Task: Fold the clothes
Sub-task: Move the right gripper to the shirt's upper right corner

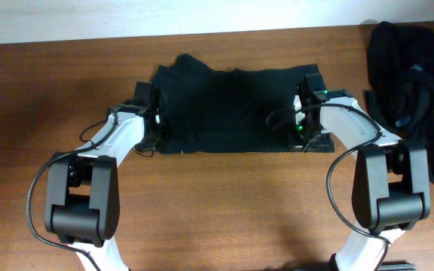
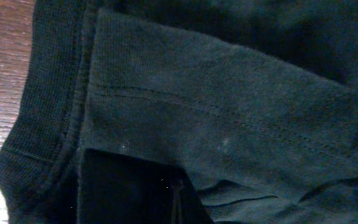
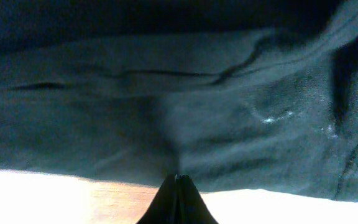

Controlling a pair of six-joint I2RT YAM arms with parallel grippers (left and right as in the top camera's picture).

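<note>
You see the black T-shirt spread flat on the table, left gripper closed at its collar end, right gripper closed at its right edge, tips at the hem, 1 heap of black clothes far right.

Overhead: fixed high above, facing straight down on the tabletop; far enough back to take in the whole spread black garment and a dark pile at the right edge.
Left wrist: very close over the garment's ribbed edge and stitched hem; a sliver of tabletop shows at the left.
Right wrist: low, close and blurred, looking past the right pincer over a strip of tabletop onto cloth.
Shared: all three show the black garment, and both wrist views show only small patches of it.
</note>
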